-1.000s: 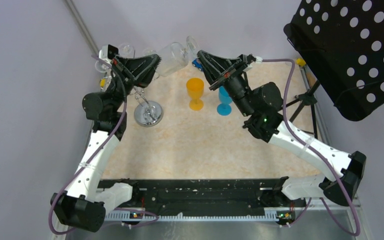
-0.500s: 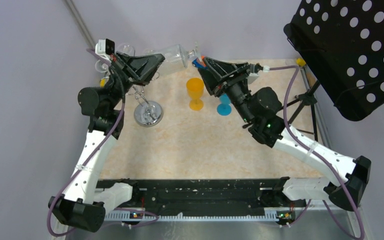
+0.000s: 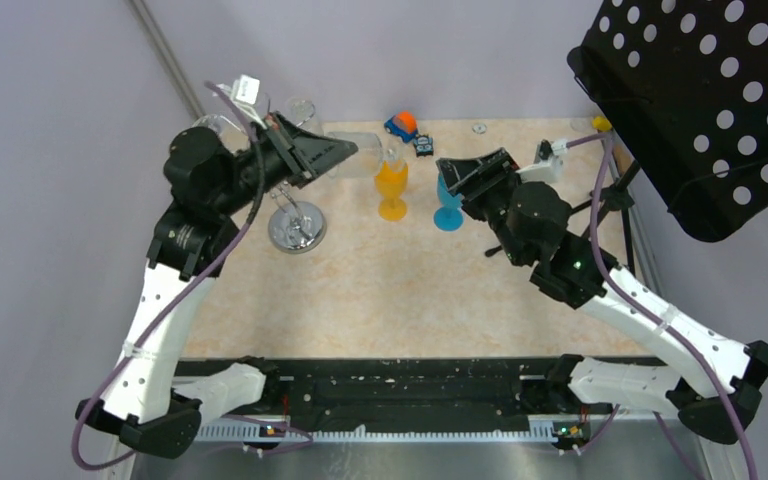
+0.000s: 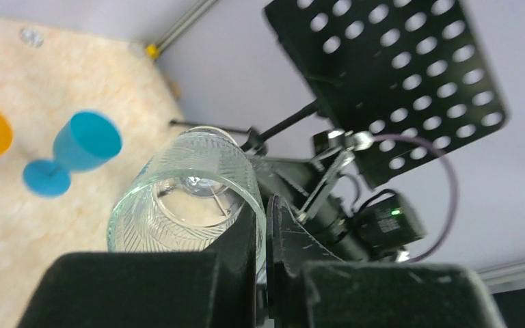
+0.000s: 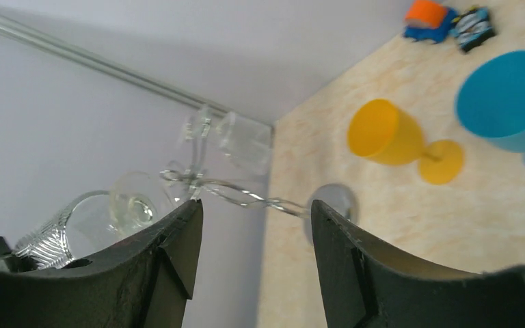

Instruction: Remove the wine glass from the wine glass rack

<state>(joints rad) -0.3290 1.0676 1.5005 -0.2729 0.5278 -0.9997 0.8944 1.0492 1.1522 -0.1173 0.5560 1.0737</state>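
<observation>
1. Nearest, in front of the wine glass rack (image 3: 297,227), the tabletop (image 3: 390,290) lies as a broad bare stretch. It runs to the near edge, where both arm bases are bolted.
2. The rack's round mirrored base stands close to the tabletop's left edge, with little room between it and the wall.
3. Right of the rack an orange goblet (image 3: 391,185) stands upright. A blue goblet (image 3: 448,215) stands just beyond it on the same side, with a narrow gap between them.
4. Above and right of the rack's top, the left claw (image 3: 348,150) is clenched on the bowl rim of the wine glass (image 3: 365,158). The glass is off the hooks and lies sideways in the air, its stem end turned away from the rack. From above it overlaps the orange goblet's rim; whether they touch I cannot tell.
5. Farther right of the rack, past the blue goblet, the right claw (image 5: 254,208) is released, its fingers spread with nothing between them.
6. Other clear glasses (image 3: 305,108) hang from the rack's hooks, near the left wall.
7. Farthest, right of the rack, toy cars (image 3: 401,125) sit by the far edge. A black perforated panel (image 3: 700,100) overhangs the far right corner.
</observation>
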